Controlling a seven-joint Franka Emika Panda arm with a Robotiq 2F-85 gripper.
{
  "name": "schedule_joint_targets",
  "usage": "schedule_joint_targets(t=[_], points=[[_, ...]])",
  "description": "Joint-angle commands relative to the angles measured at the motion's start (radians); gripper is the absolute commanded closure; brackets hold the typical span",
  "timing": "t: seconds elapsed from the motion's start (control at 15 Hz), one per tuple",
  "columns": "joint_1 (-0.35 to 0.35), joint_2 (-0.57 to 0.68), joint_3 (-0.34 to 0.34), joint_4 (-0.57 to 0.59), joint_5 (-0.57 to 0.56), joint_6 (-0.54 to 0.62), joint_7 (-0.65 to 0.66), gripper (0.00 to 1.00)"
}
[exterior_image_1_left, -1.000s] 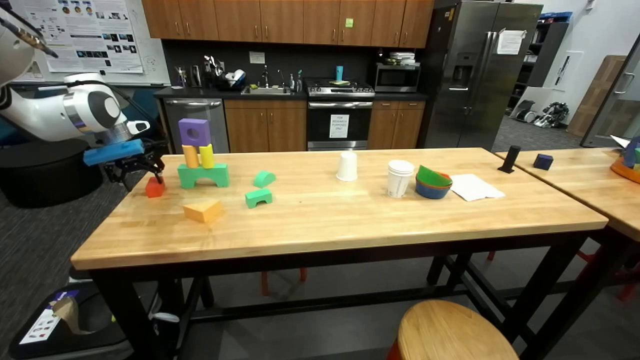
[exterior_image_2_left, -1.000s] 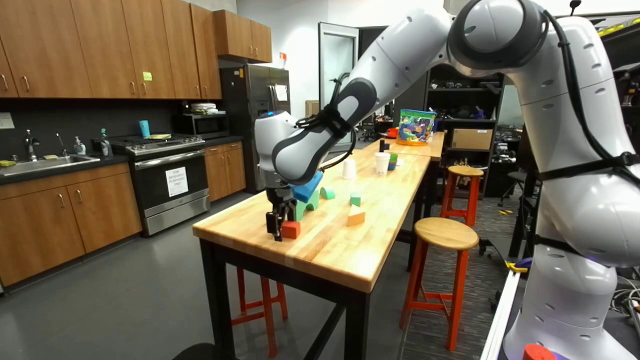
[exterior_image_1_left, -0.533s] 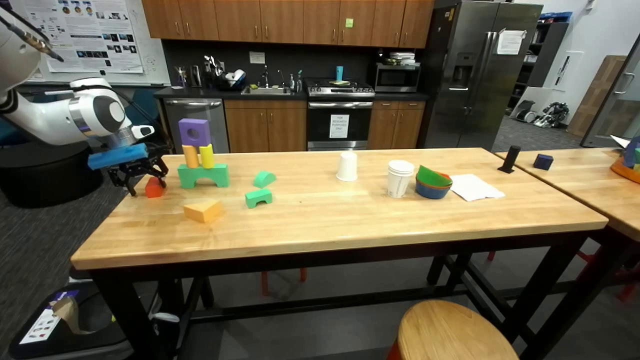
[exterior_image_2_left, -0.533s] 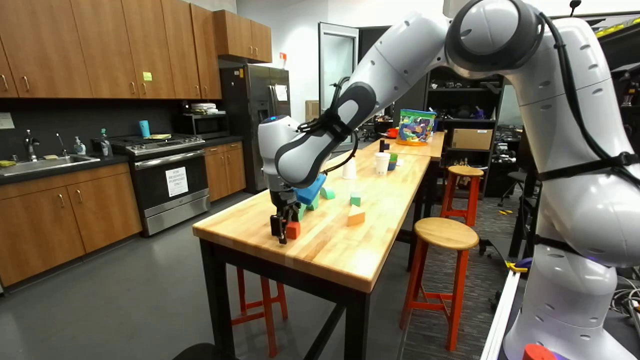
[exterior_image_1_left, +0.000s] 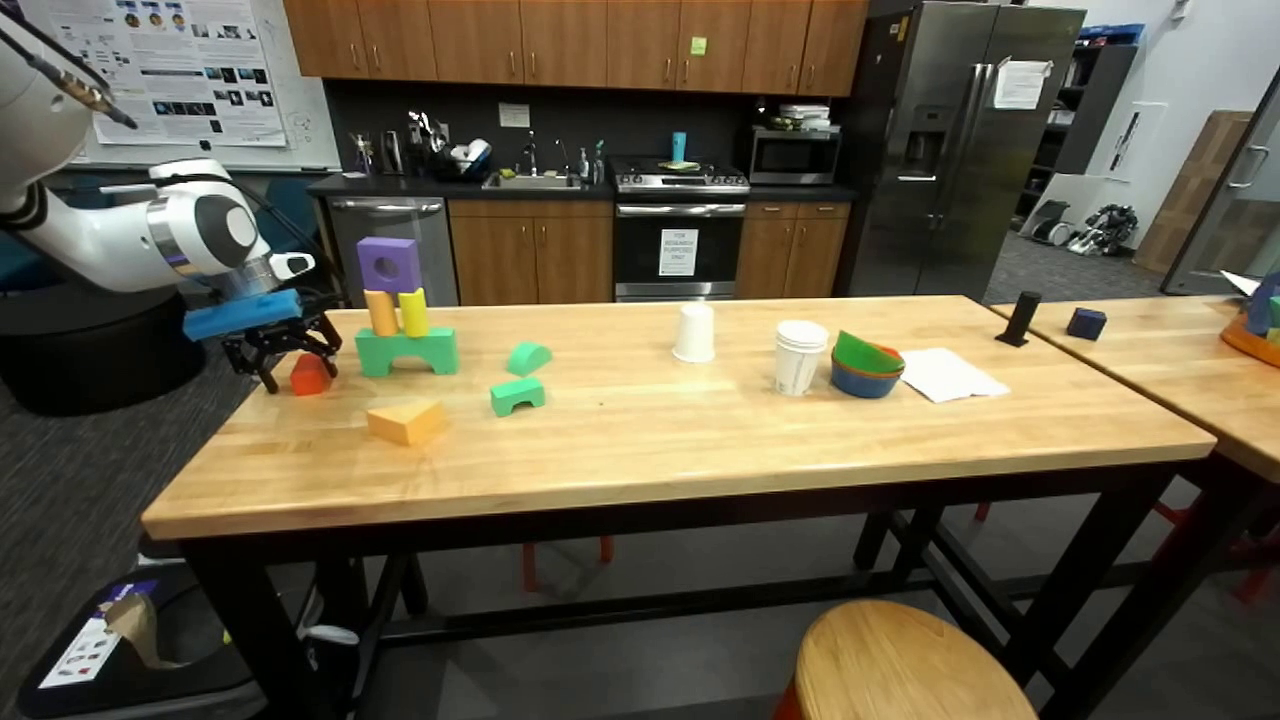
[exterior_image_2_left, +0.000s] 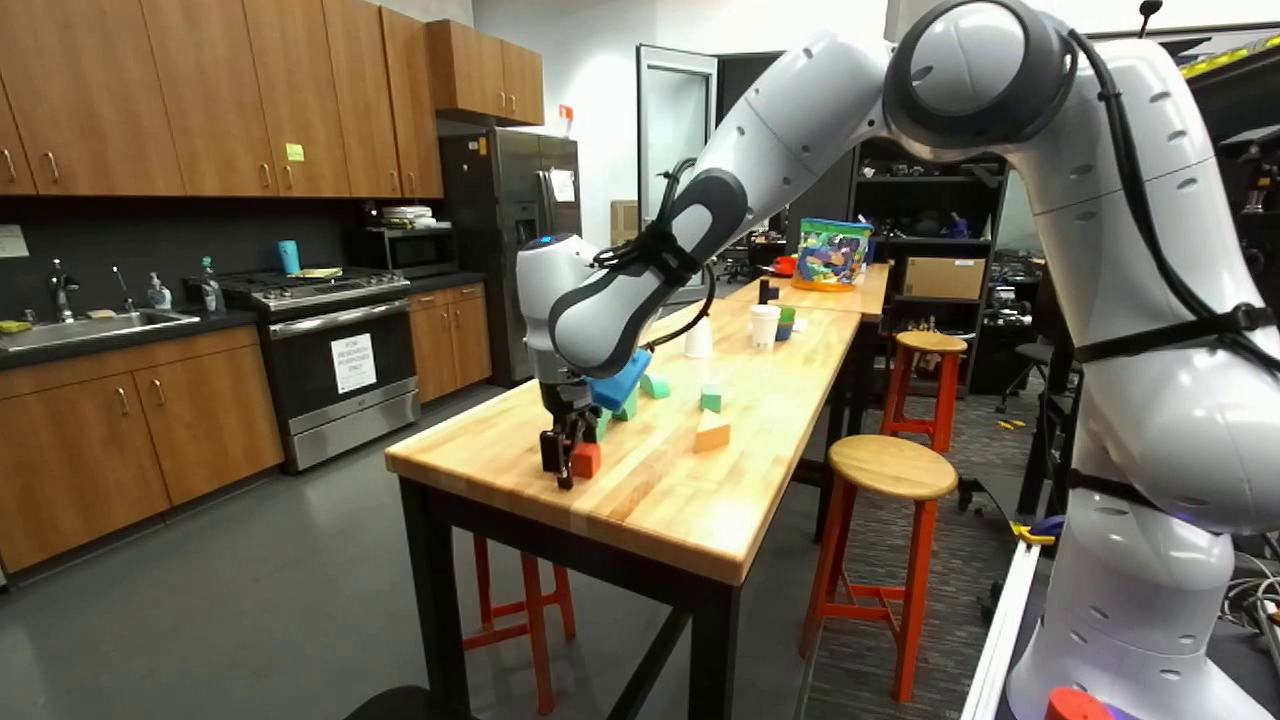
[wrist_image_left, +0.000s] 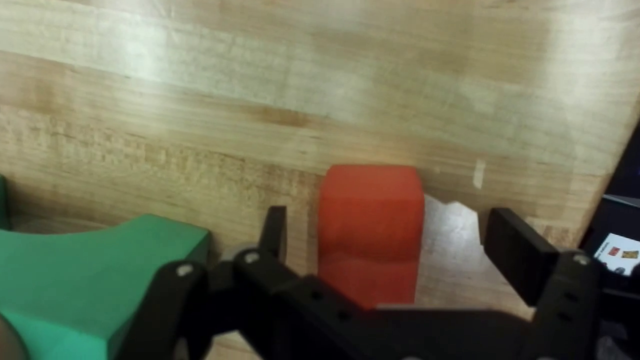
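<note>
My gripper is open around a red block near the end of the wooden table. In the wrist view the red block lies between the spread fingers, with a gap on each side and closer to the left finger. An exterior view shows the fingers low at the table beside the red block. A green arch block stands close by, also at the left in the wrist view. It bears an orange cylinder, a yellow cylinder and a purple block with a hole.
An orange wedge, a green half-round and a small green arch lie on the table. Further along are white cups, bowls and paper. A stool stands beside the table.
The gripper has moved down and slightly toward the green arch tower, bringing its fingers to both sides of the red block. It moves only slightly in the last half second.
</note>
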Motion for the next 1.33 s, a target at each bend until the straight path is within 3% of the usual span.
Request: schedule_joint_targets(t=[0.0, 0.2, 0.33, 0.47, 0.73, 0.87, 1.27], points=[[0.003, 0.03, 0.001, 0.046, 0.011, -0.005, -0.02, 0.0], [0.005, 0.045, 0.0, 0.069, 0.012, -0.009, -0.021, 0.0], [0.002, 0.048, 0.003, 0.076, 0.017, -0.011, -0.033, 0.27], [-0.006, 0.017, 0.021, 0.061, 0.05, -0.019, -0.067, 0.38], [-0.002, -0.039, 0.029, 0.035, 0.055, -0.045, -0.111, 0.72], [-0.001, -0.06, 0.029, 0.03, 0.046, -0.069, -0.116, 0.84], [-0.007, -0.156, 0.037, 0.009, 0.048, -0.17, -0.172, 0.84]])
